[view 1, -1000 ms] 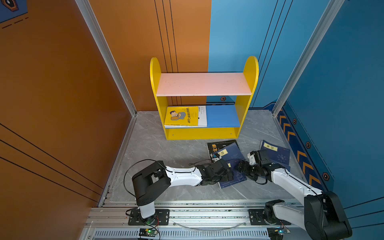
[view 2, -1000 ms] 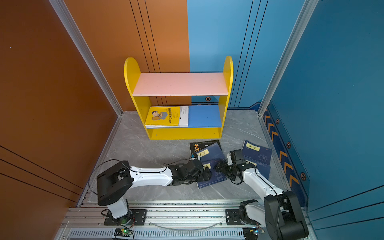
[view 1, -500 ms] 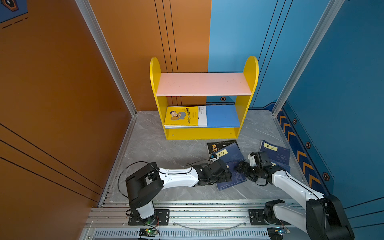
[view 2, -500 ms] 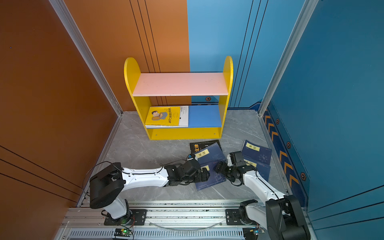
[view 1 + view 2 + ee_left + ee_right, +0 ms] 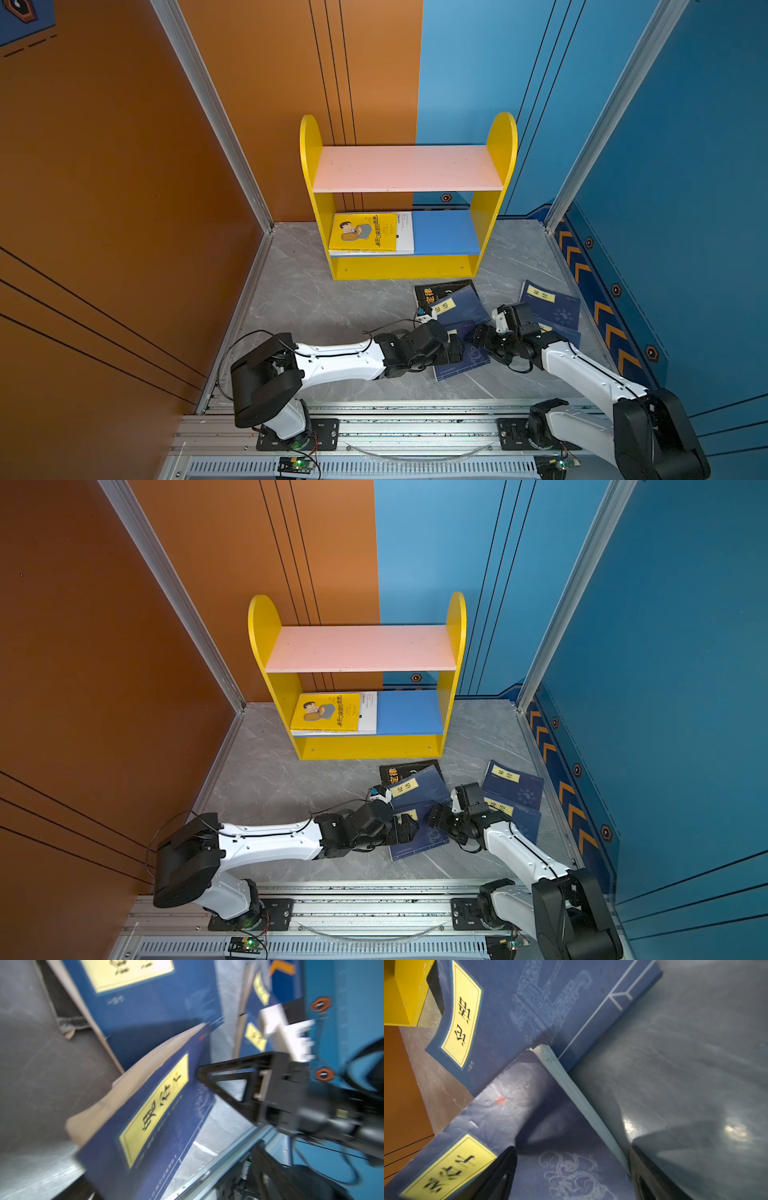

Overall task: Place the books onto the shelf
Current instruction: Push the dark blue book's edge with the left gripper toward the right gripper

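The shelf [image 5: 409, 168] stands at the back; a yellow book [image 5: 363, 232] lies on a white book [image 5: 405, 230] on its blue lower board. On the floor a navy book [image 5: 461, 309] overlaps a black book [image 5: 432, 293]. Another navy book [image 5: 463, 361] sits between both grippers. My left gripper [image 5: 457, 351] is at its left edge, open; a black finger shows in the left wrist view. My right gripper [image 5: 571, 1180] is open, one finger [image 5: 496, 1176] over the cover, the other [image 5: 645, 1178] beside the page edge. That book [image 5: 166, 1115] looks tilted up.
Two more navy books [image 5: 552, 307] lie overlapped at the right, close to the blue side wall [image 5: 665, 249]. An aluminium rail [image 5: 395, 428] runs along the front edge. The orange wall [image 5: 124, 208] closes the left side. Bare grey floor [image 5: 324, 307] lies ahead of the shelf's left half.
The left arm has risen and its elbow has swung left. The navy book between the grippers has shifted slightly toward the front rail. The right gripper stays at its edge.
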`<move>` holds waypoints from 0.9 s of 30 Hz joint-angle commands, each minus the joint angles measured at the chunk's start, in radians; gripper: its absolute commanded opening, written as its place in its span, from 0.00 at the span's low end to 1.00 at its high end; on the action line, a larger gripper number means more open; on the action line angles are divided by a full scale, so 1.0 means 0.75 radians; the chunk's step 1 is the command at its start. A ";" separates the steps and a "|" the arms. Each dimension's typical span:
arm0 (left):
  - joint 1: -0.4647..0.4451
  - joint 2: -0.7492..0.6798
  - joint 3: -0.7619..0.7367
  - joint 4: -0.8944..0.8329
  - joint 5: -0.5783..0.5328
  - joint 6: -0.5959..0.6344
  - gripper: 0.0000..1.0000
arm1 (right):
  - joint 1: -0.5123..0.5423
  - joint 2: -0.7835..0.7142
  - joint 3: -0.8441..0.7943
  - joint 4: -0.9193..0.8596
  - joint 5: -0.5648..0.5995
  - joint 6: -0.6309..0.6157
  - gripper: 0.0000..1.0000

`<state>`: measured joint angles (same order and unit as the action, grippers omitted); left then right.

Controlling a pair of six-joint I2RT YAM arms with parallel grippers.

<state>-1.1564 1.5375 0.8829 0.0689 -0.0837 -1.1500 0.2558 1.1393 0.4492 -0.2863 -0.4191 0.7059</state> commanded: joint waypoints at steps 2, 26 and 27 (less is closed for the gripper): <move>-0.022 -0.061 -0.083 0.207 -0.046 -0.005 0.94 | 0.015 0.028 -0.022 0.042 -0.083 0.083 0.86; 0.072 -0.197 -0.118 0.271 0.065 0.023 0.93 | 0.021 0.114 0.072 0.164 -0.112 0.213 0.85; 0.077 -0.197 -0.117 0.265 0.065 0.024 0.93 | 0.022 0.114 0.072 0.166 -0.110 0.216 0.85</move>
<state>-1.1172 1.3857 0.8028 0.2783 -0.0605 -1.1278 0.2630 1.2198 0.4835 -0.1867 -0.4973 0.8410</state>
